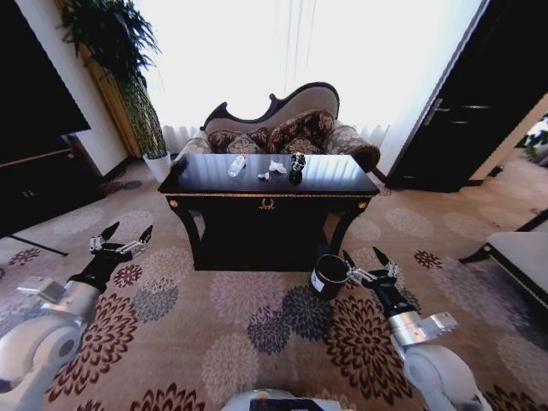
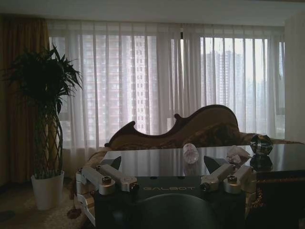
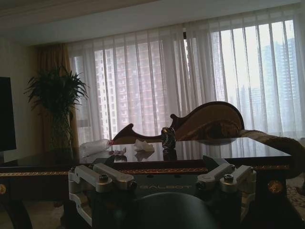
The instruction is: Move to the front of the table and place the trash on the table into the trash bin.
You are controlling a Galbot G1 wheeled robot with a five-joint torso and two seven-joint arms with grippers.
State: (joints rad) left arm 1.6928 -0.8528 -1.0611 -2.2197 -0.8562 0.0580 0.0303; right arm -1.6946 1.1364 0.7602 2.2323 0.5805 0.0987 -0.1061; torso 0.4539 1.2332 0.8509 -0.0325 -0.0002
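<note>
Head view: trash bin (image 1: 329, 276), contents apparently hidden, sits beside the table (image 1: 325, 175) bearing white wads (image 1: 276, 167), dark lump (image 1: 297, 163), bottle (image 1: 236, 165). Left gripper (image 1: 122, 237) and right gripper (image 1: 366, 261) spread, empty.

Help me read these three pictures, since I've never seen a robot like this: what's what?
The wide picture comes from the robot's head camera, looking down. Its left gripper and right gripper hover open over the carpet, holding nothing. The other two pictures come from cameras on each wrist, looking past the fingers. Ahead stands a glossy black table with gold trim. On it lie a clear plastic bottle, white paper wads and a dark shiny lump. A dark brown cylindrical bin sits on the floor beside the right gripper.
</note>
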